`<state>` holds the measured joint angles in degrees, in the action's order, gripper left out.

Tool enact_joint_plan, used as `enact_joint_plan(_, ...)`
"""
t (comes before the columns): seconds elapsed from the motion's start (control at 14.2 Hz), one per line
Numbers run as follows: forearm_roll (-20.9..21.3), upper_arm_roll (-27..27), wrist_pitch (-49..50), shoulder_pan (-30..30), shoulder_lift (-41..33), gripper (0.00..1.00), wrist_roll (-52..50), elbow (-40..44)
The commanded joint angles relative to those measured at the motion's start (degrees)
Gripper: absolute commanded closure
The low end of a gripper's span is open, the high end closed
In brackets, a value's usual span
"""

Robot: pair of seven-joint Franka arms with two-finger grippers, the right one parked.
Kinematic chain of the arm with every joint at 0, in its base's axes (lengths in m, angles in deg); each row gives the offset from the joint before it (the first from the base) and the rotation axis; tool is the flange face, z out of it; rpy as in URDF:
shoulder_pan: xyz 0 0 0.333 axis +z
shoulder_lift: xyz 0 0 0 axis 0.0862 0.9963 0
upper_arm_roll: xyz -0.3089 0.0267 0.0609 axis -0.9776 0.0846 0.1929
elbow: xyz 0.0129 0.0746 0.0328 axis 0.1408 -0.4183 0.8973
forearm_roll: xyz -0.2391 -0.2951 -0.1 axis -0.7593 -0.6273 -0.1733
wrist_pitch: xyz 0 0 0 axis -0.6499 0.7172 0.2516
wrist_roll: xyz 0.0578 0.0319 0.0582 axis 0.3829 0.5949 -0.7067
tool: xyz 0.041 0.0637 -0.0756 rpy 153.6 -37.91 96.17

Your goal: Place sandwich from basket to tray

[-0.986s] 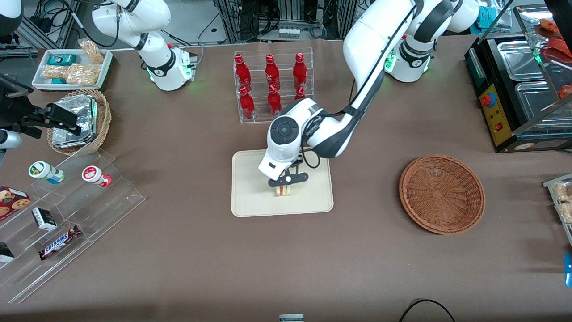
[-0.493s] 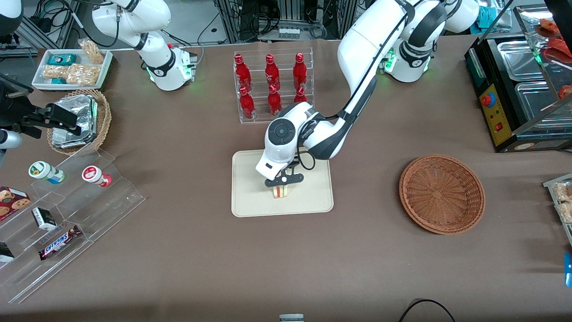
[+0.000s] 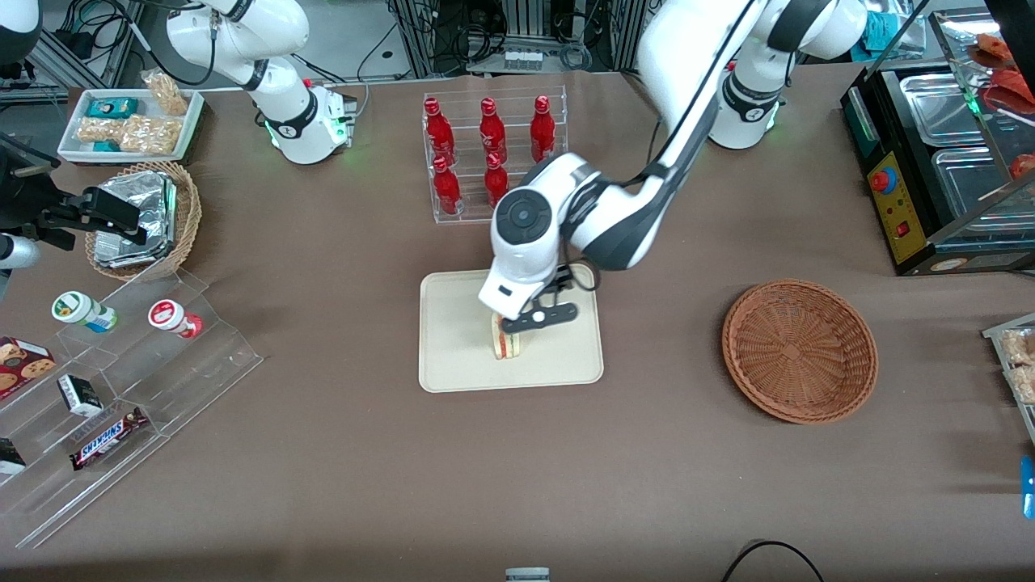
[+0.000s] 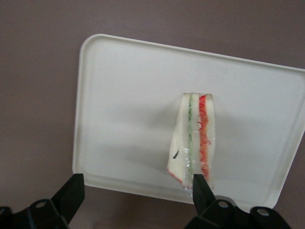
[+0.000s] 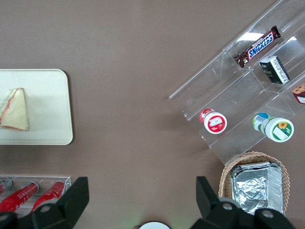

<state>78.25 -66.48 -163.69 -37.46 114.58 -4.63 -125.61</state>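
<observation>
On the tray (image 3: 453, 356), the sandwich (image 4: 194, 143) lies below the spread claw (image 4: 136, 200).

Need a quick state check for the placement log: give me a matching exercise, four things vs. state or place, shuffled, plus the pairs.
Things:
1. sandwich
2. basket
3. gripper
4. tray

States:
A. empty, toward the working arm's end of the table
B. open, above the tray
C. lying on the tray, not held
D. on the table in front of the bottle rack

Pairs: 1-C, 2-A, 3-B, 4-D
</observation>
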Motion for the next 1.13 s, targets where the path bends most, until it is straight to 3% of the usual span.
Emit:
enact_joint_plan(0.0,1.32,0.87,5.83,3.80,-6.93,0.00,-0.01,-5.82)
enact_joint_plan(0.07,1.50,0.87,5.75,5.82,-9.40,0.00,1.21,-8.98)
enact_joint_plan(0.49,1.59,0.87,9.77,20.67,-27.24,0.00,32.02,-25.44)
enact_joint_plan(0.92,2.82,0.61,19.19,32.97,-38.40,0.00,51.57,-23.96)
enact_joint_plan(1.06,3.17,-3.84,19.89,39.73,-39.83,0.00,53.43,-21.78)
